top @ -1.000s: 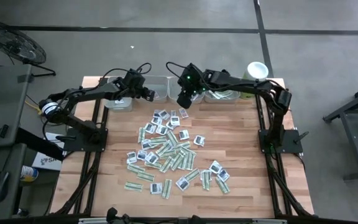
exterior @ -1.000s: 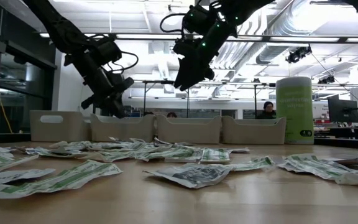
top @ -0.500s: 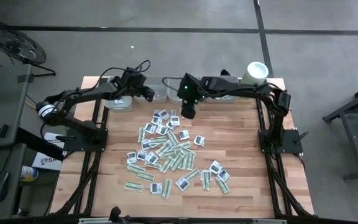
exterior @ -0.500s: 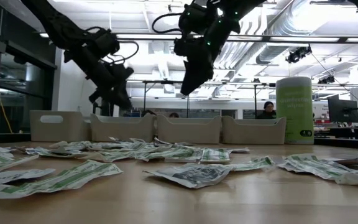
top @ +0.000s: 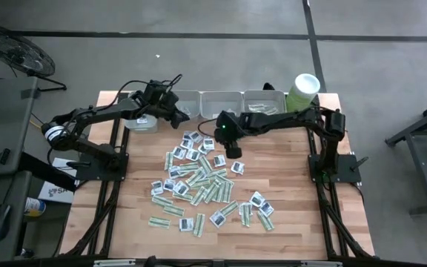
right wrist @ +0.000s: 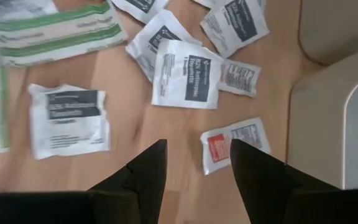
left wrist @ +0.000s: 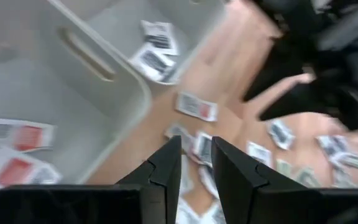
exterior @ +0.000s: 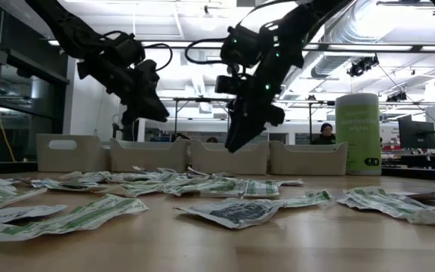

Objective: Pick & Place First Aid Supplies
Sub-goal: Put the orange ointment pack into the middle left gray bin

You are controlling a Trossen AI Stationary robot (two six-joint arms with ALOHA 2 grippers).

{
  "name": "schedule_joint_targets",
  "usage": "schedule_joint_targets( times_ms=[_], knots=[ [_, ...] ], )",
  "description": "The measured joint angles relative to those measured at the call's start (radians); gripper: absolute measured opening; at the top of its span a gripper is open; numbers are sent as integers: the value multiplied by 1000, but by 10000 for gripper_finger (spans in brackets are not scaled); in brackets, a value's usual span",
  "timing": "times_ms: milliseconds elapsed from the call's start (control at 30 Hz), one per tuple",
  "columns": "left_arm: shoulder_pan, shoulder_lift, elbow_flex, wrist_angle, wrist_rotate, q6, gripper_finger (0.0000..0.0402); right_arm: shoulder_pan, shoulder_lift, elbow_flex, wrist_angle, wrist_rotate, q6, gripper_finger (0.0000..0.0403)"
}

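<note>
- High view puts the sachets [top: 202, 182] scattered loose across the middle of the table [top: 302, 222], probably dumped there for sorting into the trays [top: 222, 104] along the upper edge.
- Right gripper [top: 234, 150], jaws spread and holding nothing, hangs over the pile's upper edge; in its wrist view a red-marked sachet [right wrist: 235, 145] lies between the fingers [right wrist: 145, 174], likely the next pick.
- Left gripper [top: 178, 117], fingers [left wrist: 166, 165] parted with nothing between them, sits by a tray corner in the upper left; sachets already lie inside that tray [left wrist: 114, 102].
- Green tub [top: 302, 90] stands upper right, clear of both arms.
- Clear wood surrounds the target, so a clean single grab looks easy.
</note>
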Motion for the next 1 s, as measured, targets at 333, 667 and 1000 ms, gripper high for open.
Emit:
schedule_joint_targets(
  times_ms=[333,667,1000],
  knots=[
    [0,-66,0,-7,124,-10,88,-1,12,-67,114,39,-17,167],
    [0,-226,0,-59,100,-11,88,-26,48,-65,90,1,6,161],
    [-1,-358,-1,-123,80,-23,88,-48,49,-5,57,-14,3,161]
  ],
)
